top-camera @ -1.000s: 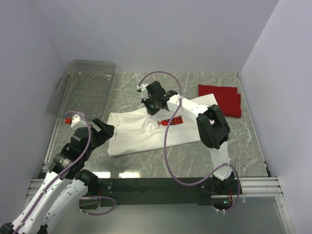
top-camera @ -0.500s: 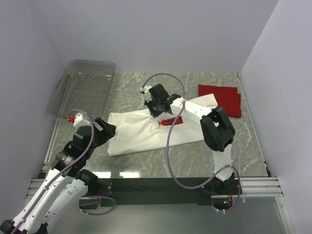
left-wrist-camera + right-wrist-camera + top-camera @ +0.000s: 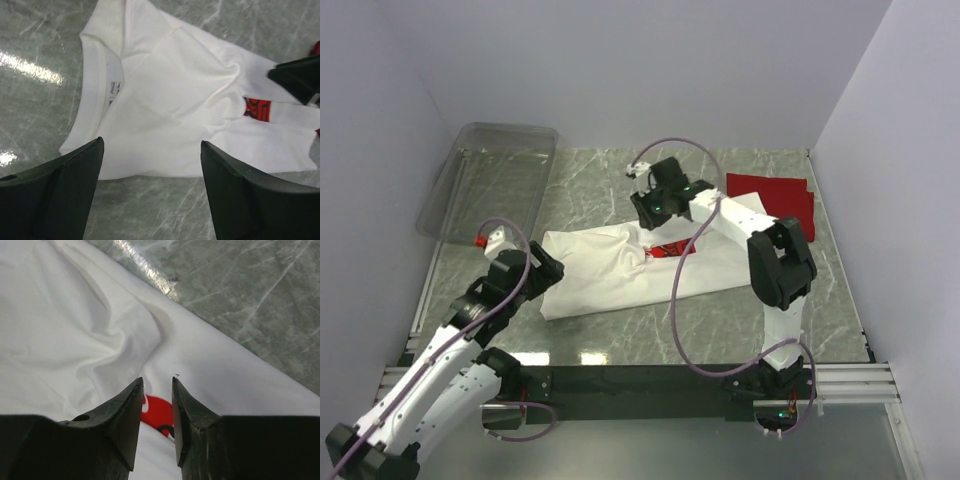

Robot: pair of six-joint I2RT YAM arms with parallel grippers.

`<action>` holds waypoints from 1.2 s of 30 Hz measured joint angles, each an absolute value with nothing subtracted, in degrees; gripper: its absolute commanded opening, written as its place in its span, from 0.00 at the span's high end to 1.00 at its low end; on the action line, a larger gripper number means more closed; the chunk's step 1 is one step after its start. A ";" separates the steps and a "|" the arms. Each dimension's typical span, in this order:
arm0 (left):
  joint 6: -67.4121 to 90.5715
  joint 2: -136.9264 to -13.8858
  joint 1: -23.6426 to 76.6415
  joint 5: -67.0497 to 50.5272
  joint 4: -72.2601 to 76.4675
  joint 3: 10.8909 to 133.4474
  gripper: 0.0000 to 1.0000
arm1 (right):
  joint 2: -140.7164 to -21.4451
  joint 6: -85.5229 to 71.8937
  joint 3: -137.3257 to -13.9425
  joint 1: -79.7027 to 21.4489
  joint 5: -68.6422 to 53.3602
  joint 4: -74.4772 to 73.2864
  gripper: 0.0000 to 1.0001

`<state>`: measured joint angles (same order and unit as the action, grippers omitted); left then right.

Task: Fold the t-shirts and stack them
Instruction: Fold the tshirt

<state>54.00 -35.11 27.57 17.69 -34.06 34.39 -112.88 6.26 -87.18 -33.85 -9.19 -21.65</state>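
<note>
Top view: the white shirt [image 3: 610, 270] lies partly folded mid-bench [image 3: 590, 190]; the red shirt [image 3: 775, 205] lies folded at the far right, touching it, and a clear bin [image 3: 490, 175] sits far left. The left tool [image 3: 544, 268] is at the white shirt's left edge, the right tool [image 3: 655, 208] over its far edge

Left wrist: jaws wide above the collar end, holding nothing

Right wrist: narrow empty gap between the fingers, just over white cloth and the red print [image 3: 155, 412]

Place: you are looking into a robot lab cell.
Walls: plain pale panels [image 3: 640, 70] are boxing in the marble-patterned table [image 3: 590, 180].
Rig: two arms [image 3: 778, 312] are sitting bolted to an aluminium rail [image 3: 850, 381].
</note>
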 measured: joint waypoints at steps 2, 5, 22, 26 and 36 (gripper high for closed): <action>54.76 -38.39 27.57 17.58 -34.11 34.28 0.19 | -111.53 9.76 -87.24 -30.92 -15.66 -24.40 0.60; 55.48 -44.25 27.57 17.39 -34.06 34.28 0.20 | -106.98 15.22 -86.48 -25.78 -24.23 -28.99 0.57; 58.41 -64.36 26.96 16.10 -32.29 32.73 0.38 | -83.72 36.80 -63.48 17.19 -36.51 -45.98 0.57; 58.81 -64.45 26.92 16.51 -33.85 32.75 0.38 | -83.77 39.86 -62.61 23.11 -36.62 -48.58 0.57; 59.16 -64.29 26.92 14.13 -34.59 32.75 0.62 | -86.17 42.96 -61.25 29.85 -35.16 -49.74 0.55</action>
